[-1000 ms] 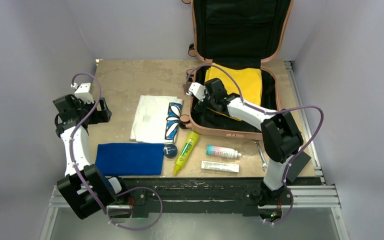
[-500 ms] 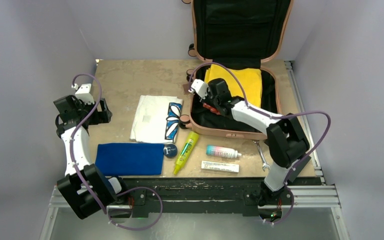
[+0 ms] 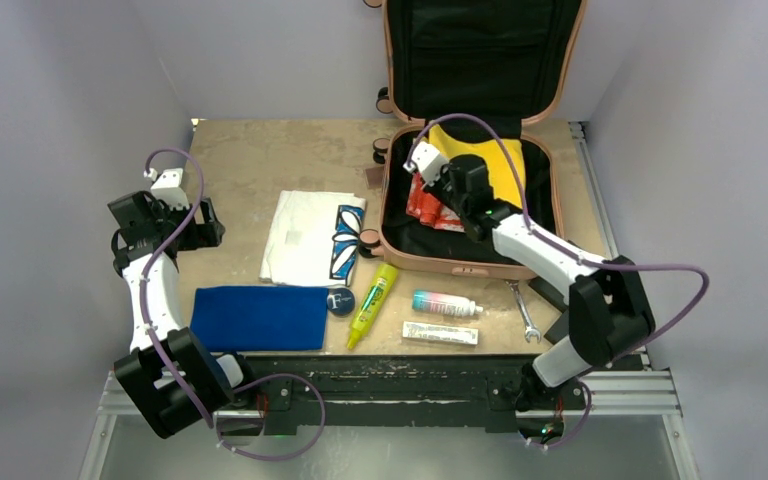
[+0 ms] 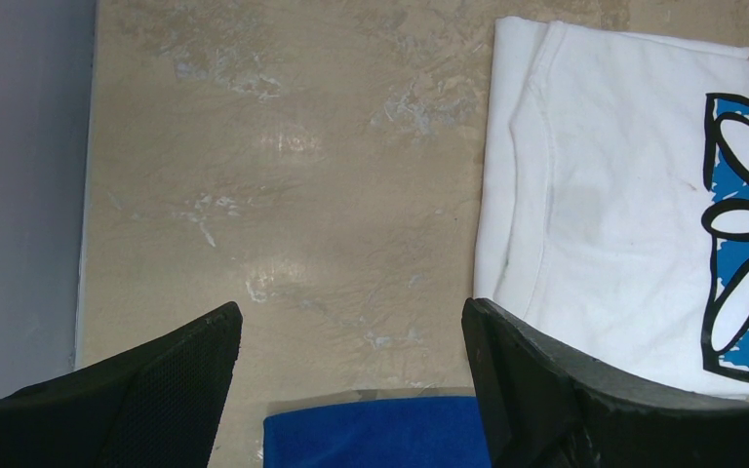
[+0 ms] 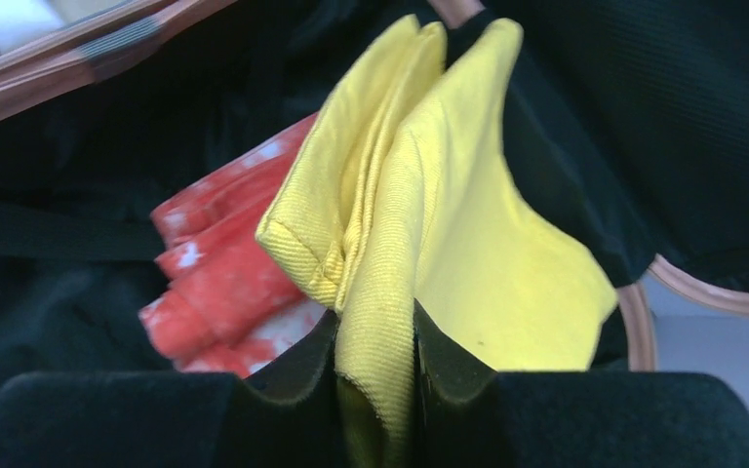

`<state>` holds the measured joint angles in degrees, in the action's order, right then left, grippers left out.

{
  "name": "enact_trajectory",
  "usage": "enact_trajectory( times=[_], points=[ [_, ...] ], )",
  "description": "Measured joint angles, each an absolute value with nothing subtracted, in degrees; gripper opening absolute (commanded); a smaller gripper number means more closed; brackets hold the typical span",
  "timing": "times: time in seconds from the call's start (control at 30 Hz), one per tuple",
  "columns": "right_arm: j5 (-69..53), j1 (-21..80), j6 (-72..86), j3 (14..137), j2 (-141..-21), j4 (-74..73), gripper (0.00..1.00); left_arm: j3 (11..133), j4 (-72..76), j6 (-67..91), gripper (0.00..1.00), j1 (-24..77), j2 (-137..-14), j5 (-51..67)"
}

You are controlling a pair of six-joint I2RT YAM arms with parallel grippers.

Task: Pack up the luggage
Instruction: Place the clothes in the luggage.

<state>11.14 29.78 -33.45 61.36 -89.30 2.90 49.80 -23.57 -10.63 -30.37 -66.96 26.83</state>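
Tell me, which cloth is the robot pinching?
The yellow cloth inside the luggage, pinched by the right gripper. The white shirt and the blue towel lie flat on the table, untouched.

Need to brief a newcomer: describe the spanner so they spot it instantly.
Find the open pink suitcase on the table's right. By its near right corner lies the spanner. It alone is thin bare metal; the bottle and box beside it are not.
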Motion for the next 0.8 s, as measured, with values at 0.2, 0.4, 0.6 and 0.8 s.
enact_trajectory(
  times=[0.2,0.4,0.6,0.8],
  points=[
    [11.0,25.2,-30.8,59.9,-84.7,5.9,0.0,49.8,-23.6,-10.6,0.83,-30.4,-67.0,26.8],
    [9.0,24.3,-29.5,56.8,-82.6,7.5,0.08,49.8,-23.6,-10.7,0.84,-30.4,-67.0,26.9],
    [4.3,24.4,-28.6,56.6,-84.2,6.9,0.74,50.3,-24.2,-11.1,0.86,-30.4,-67.0,27.5],
    [-4.3,24.8,-26.9,59.2,-87.7,0.7,0.91,51.7,-24.9,-11.5,0.87,-30.4,-67.0,28.2]
  ],
)
